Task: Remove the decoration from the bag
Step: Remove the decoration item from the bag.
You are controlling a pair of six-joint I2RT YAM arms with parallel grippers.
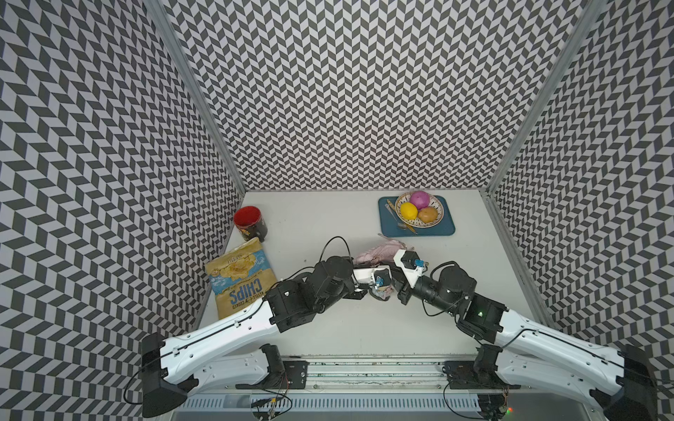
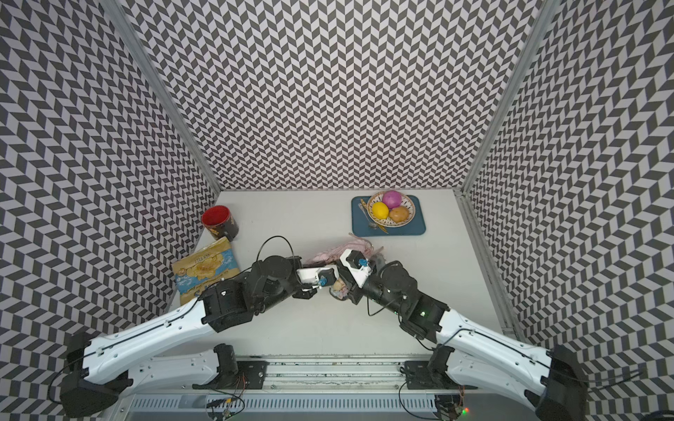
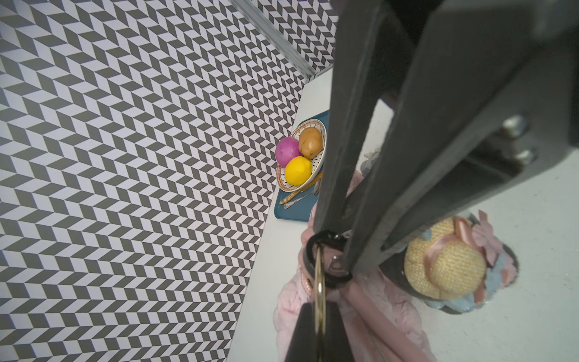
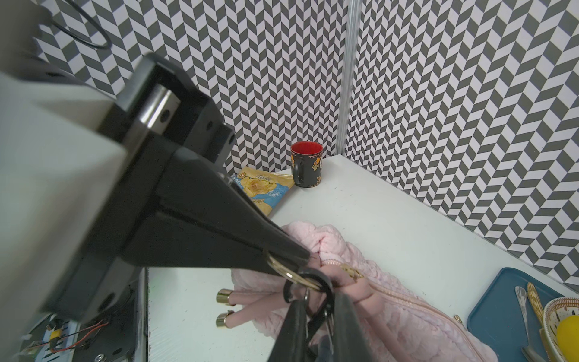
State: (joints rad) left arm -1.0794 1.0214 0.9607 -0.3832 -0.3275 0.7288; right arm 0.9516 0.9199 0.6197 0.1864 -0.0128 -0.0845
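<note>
Pink quilted fabric bag (image 4: pixel 413 326) lies on the desk (image 4: pixel 391 213) beside the teal tray (image 4: pixel 501 301), your left hand (image 4: pixel 302 258) clamped on the gold ring (image 4: pixel 283 271), right hand (image 4: pixel 318 305) narrowly flanking the black clip (image 4: pixel 287 290), grip unclear; pulling now could drag the bag.

The white table (image 1: pixel 328 328) bears a red-lined mug (image 1: pixel 251 223) and chips packet (image 1: pixel 240 279) by its left wall, a blue tray (image 1: pixel 448 218) far right, a pink bag (image 1: pixel 375 251) mid-table.

Puffy pale-pink bag (image 4: pixel 391 313) lies on table (image 1: pixel 328 328), straw-hat decoration (image 3: pixel 445 260) clipped beside it.
</note>
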